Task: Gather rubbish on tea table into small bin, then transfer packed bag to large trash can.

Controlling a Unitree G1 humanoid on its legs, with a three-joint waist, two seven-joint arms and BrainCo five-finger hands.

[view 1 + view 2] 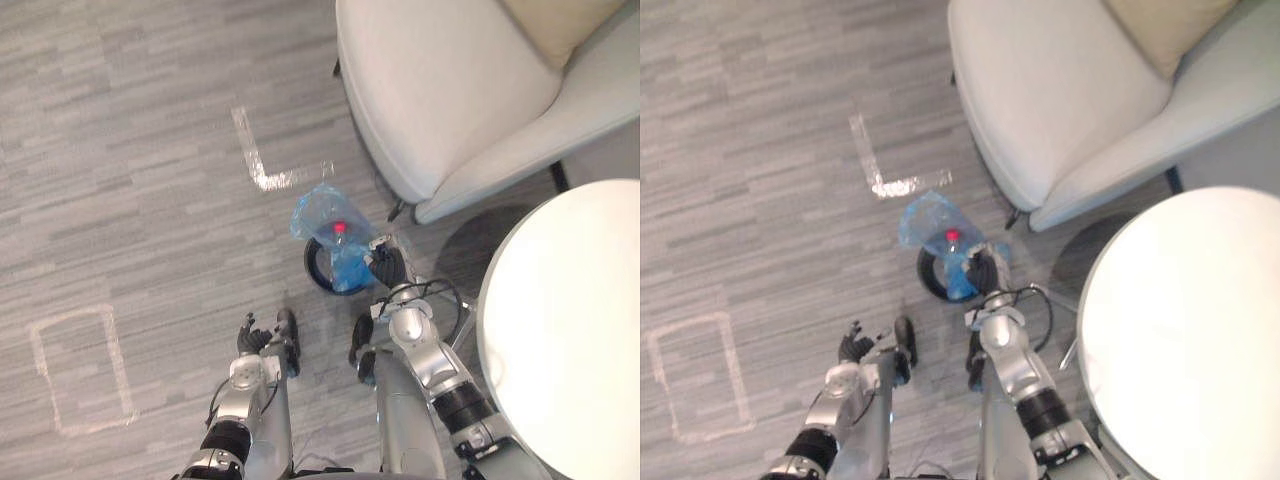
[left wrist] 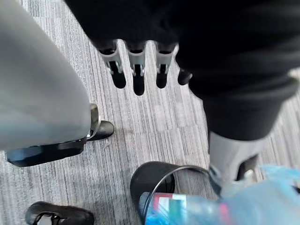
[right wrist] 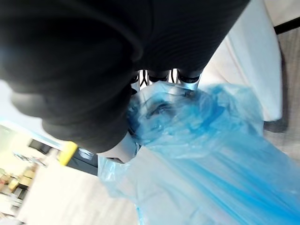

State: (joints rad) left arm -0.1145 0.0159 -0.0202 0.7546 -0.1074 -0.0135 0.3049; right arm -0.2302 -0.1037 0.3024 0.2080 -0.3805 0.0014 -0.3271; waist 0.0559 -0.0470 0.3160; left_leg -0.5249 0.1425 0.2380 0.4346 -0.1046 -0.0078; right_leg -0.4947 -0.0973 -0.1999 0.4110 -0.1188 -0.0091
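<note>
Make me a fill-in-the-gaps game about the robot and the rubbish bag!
1. The right hand grips a bag that is ____ in colour.
2. The bag sits in a small bin that stands on the ____.
3. The bottle inside the bag has a ____ cap.
4. The left hand is open and holds ____.

Missing words: blue; floor; red; nothing.

Armchair (image 1: 440,90) and round table (image 1: 570,330) stand on grey floor (image 1: 120,150).
</note>
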